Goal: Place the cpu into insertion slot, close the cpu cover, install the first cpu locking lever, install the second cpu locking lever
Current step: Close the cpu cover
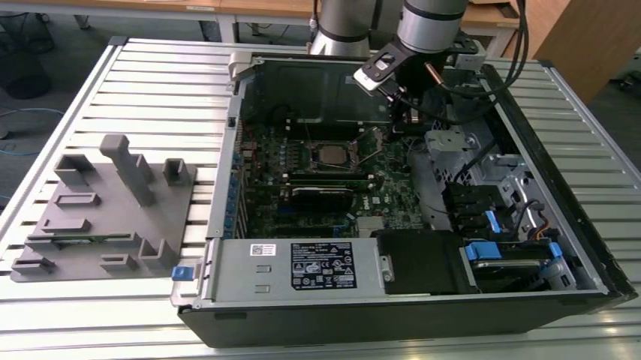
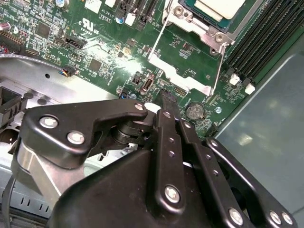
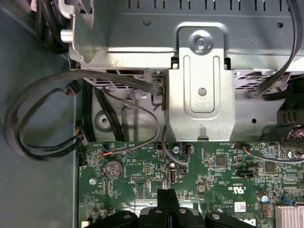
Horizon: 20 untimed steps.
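The cpu (image 1: 329,154) lies with its silver top up in the insertion slot (image 1: 347,160) on the green motherboard inside the open computer case. In the second wrist view the cpu (image 2: 221,7) sits in the silvery-rimmed slot (image 2: 184,17). The cpu cover (image 2: 183,80) is swung open off it, and its window shows green board. Thin rails run along the cover's sides. My gripper (image 1: 403,112) hangs above the board, on the exterior view's right of the slot. The black fingertips (image 3: 164,195) are pressed together with nothing between them, and the gripper (image 2: 166,97) is a short way from the cover's free edge.
A grey metal drive bracket (image 3: 202,90) and looping black cables (image 3: 42,118) stand close to the gripper. Black memory slots (image 2: 266,38) flank the socket, and a coin battery (image 2: 194,110) lies near the fingertips. A grey parts fixture (image 1: 100,210) stands on the slatted table at the exterior view's left.
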{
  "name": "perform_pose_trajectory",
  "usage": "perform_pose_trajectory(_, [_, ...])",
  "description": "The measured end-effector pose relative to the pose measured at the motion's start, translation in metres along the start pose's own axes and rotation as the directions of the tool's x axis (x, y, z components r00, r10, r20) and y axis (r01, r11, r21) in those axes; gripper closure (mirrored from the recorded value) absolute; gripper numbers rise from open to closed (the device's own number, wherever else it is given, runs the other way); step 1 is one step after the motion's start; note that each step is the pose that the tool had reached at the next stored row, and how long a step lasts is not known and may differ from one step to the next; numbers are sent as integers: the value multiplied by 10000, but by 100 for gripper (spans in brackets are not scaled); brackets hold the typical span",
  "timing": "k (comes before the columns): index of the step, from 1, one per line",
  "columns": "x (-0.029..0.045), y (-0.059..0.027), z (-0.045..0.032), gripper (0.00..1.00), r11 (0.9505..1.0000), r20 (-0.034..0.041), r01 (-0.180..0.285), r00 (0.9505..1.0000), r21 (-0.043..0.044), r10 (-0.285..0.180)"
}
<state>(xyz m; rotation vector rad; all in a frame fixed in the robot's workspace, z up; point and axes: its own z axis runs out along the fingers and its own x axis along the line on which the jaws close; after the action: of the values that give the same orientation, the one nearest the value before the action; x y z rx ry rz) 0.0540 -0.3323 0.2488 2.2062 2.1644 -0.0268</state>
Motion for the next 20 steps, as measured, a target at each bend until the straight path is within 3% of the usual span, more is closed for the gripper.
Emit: perform_pose_trajectory(20, [40, -2, 60, 89, 10000, 1, -6, 10000, 0, 6])
